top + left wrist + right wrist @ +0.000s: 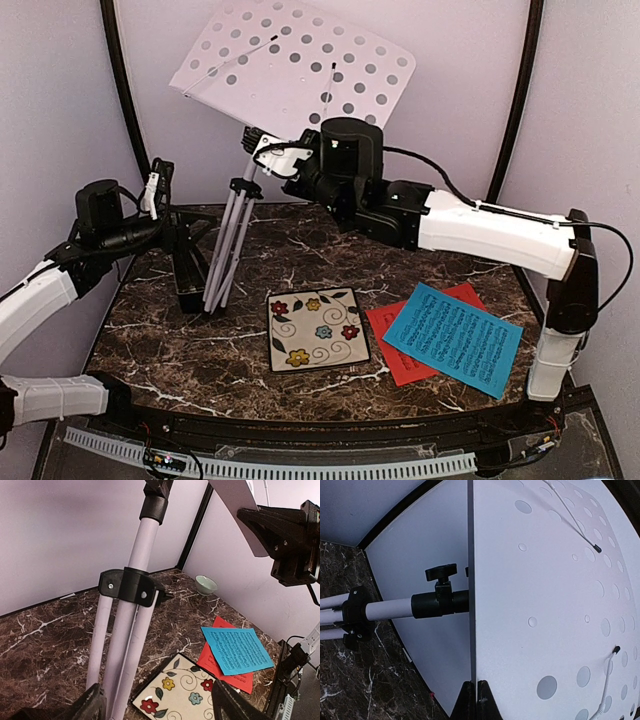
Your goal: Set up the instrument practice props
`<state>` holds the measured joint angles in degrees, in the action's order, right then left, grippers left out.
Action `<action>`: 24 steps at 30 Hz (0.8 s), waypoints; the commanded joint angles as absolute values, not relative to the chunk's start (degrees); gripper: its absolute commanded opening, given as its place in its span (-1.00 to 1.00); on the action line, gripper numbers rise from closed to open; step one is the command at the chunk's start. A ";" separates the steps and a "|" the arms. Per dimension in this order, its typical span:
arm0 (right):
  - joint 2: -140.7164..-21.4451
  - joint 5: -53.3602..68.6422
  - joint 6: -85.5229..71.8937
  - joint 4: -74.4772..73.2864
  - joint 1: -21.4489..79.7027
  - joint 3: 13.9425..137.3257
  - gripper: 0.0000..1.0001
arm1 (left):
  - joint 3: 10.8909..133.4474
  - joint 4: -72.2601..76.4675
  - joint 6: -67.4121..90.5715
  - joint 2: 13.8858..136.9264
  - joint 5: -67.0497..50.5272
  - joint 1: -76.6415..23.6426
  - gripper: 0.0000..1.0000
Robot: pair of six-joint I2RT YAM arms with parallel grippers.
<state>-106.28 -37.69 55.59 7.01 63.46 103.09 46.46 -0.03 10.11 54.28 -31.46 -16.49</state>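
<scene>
Right gripper [473, 692] is clenched on the lower edge of the stand [290, 60], pinching its thin white perforated panel. Left gripper [161, 704] is released. Its jaws are wide, with the stand's legs [120, 645] between its fingers [92, 705]; one finger sits just beside a leg and the other stands apart.

In the top view, take twelve o'clock as the far edge of the table [150, 340]. The stand rises at about eleven o'clock. Its three legs are folded close together with their feet on the dark marble, the pole is tilted, and the panel is up by the back wall. The right arm [480, 225] reaches in from three o'clock to the panel. The left arm [60, 270] comes in low from nine o'clock to the legs. A floral tile [318, 328] lies at six o'clock. At four o'clock the blue sheet [455, 338] lies flat, partly covering the red sheet [385, 325]. Both are well apart from the stand.

The left wrist view shows the black collar [127, 585] binding the legs up close. It also shows a small pale bowl [206, 584] by the far wall, which does not appear in the top view.

Only the right wrist view shows a black knob [441, 572] where the pole meets the panel, and the two fingertips shut tight on the panel's edge.
</scene>
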 commanded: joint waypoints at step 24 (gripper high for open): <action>-91.73 -35.39 70.79 42.41 65.65 98.53 -1.00 | 50.30 19.71 -1.22 68.09 -19.18 -24.61 0.24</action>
<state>-99.15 -37.43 70.67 16.71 64.31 95.20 48.90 14.72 1.39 65.80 -20.16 -24.56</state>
